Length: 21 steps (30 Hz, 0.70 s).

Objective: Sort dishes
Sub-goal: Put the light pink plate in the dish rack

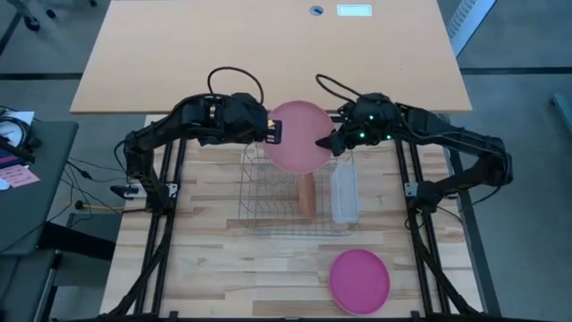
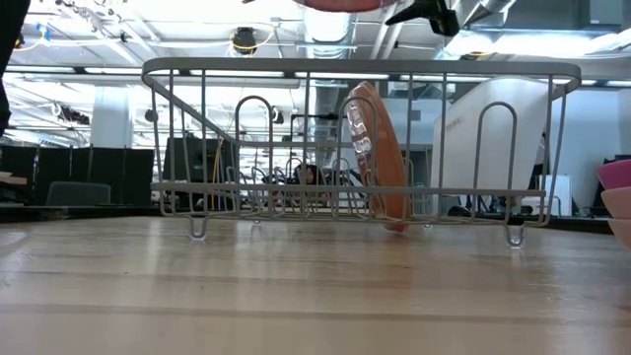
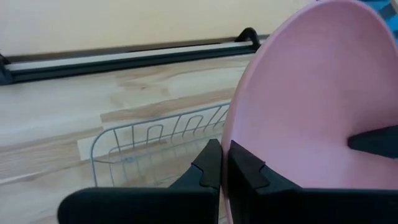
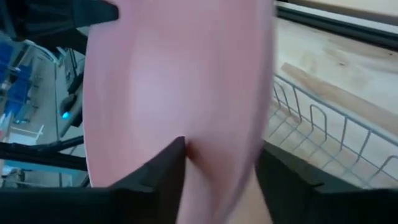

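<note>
Pale pink plate [image 2: 340,4] cropped by low view's top edge.

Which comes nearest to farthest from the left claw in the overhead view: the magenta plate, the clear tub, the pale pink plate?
1. Pale pink plate: its edge sits in the left claw, above the rack.
2. Clear tub: in the right end of the rack.
3. Magenta plate: lying on the table's near right.

Left tool [image 1: 273,131] clamped; right tool [image 1: 327,141] half-closed, arms converging.
</note>
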Each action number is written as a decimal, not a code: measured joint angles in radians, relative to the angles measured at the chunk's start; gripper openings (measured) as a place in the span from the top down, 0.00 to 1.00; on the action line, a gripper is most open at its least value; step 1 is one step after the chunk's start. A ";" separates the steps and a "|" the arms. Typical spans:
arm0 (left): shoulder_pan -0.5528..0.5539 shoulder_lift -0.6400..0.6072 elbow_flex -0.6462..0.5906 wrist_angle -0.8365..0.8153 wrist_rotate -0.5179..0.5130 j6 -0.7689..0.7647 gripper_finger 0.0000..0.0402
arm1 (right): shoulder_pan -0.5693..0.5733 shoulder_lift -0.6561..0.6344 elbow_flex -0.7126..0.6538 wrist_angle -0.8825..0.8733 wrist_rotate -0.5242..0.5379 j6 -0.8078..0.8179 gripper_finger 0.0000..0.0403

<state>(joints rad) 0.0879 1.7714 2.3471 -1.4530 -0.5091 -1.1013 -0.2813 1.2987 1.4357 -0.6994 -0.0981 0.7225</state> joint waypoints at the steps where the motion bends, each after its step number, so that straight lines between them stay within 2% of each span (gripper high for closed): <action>1: 0.000 0.000 -0.007 0.002 0.000 -0.007 1.00 | 0.000 0.003 0.000 0.001 0.000 -0.012 0.63; 5: 0.000 0.000 -0.030 -0.002 0.001 -0.032 1.00 | -0.001 0.018 0.001 0.002 -0.002 -0.037 0.81; 9: -0.002 0.000 -0.045 -0.002 0.006 -0.052 1.00 | 0.003 0.024 0.001 -0.004 -0.001 -0.043 0.92; 21: -0.003 -0.001 -0.046 -0.001 0.012 -0.077 0.99 | 0.003 0.029 0.001 -0.010 -0.003 -0.076 0.94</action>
<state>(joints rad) 0.0853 1.7706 2.3013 -1.4544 -0.4966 -1.1779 -0.2783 1.3277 1.4366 -0.7092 -0.1013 0.6467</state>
